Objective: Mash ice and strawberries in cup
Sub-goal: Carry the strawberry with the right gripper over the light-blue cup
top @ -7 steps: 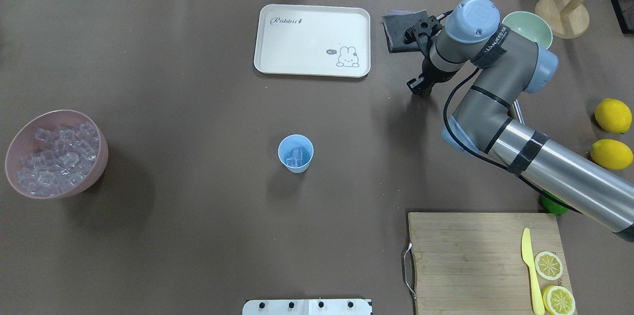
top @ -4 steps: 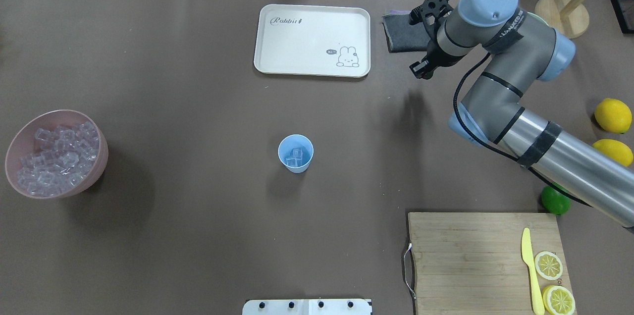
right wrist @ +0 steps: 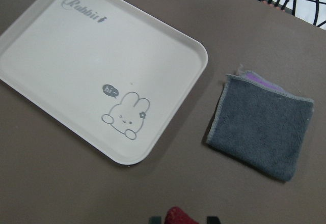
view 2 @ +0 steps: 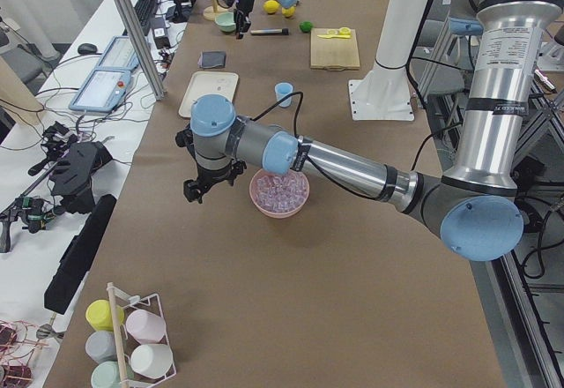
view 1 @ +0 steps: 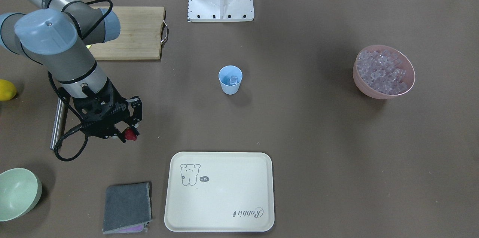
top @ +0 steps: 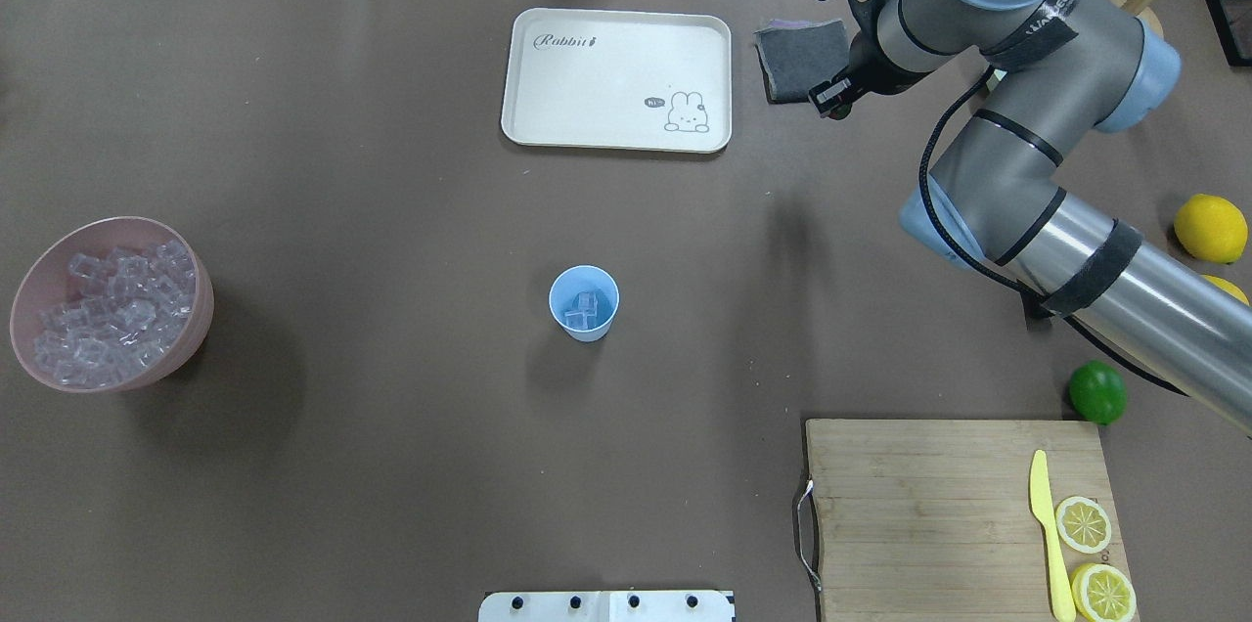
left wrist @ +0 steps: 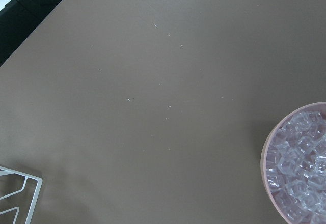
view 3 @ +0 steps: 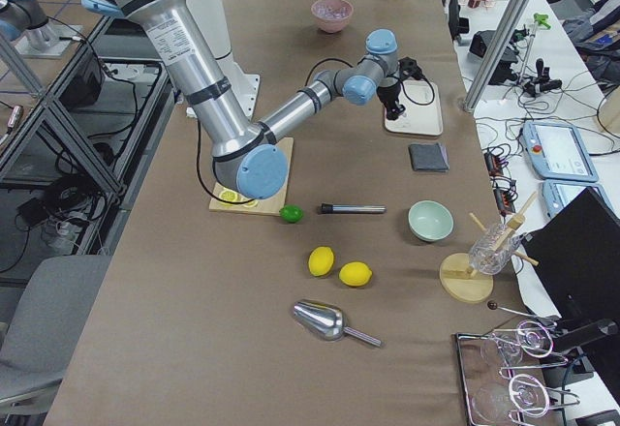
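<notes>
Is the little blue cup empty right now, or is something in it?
Not empty. The cup holds a few ice cubes at its bottom; the strawberry is outside, in the right gripper.

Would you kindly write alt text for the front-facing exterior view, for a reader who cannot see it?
The robot's right gripper, at the left of the picture, holds a red strawberry over a brown table. A light-blue cup with ice stands at the middle, a pink bowl of ice at the right, and a cream tray below.
</notes>
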Available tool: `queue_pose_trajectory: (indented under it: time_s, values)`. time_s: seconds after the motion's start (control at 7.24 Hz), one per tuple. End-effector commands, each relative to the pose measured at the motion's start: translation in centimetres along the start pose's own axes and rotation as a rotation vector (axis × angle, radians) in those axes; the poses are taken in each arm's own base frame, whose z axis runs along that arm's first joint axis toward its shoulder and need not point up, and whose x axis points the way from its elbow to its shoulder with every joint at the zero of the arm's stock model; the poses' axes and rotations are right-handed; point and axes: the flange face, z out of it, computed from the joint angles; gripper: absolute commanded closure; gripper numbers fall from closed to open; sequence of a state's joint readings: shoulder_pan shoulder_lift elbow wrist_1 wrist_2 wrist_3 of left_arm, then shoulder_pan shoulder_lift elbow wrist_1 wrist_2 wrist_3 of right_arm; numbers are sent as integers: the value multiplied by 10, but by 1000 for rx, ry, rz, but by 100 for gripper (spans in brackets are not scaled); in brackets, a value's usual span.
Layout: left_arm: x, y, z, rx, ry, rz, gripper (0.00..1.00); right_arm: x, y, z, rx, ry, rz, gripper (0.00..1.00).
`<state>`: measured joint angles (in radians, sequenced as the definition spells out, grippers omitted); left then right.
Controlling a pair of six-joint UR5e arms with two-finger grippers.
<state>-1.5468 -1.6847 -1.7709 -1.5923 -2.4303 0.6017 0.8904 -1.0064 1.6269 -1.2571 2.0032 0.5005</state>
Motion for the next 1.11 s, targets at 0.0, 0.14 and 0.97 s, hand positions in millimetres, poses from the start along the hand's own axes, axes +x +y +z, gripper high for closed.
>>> queue_pose_trajectory:
  time_s: [0.0, 0.14, 0.97]
  values:
    - [-1, 11, 6, -9, 7, -17, 3, -35, -3, -31, 45, -71, -9, 100]
    - [-1, 12, 6, -11, 9, -19, 3, -50, -5, -39, 27, -142, -5, 100]
    - [-9, 35, 22, -38, 29, -58, 3, -217, 2, -13, 59, -216, -30, 100]
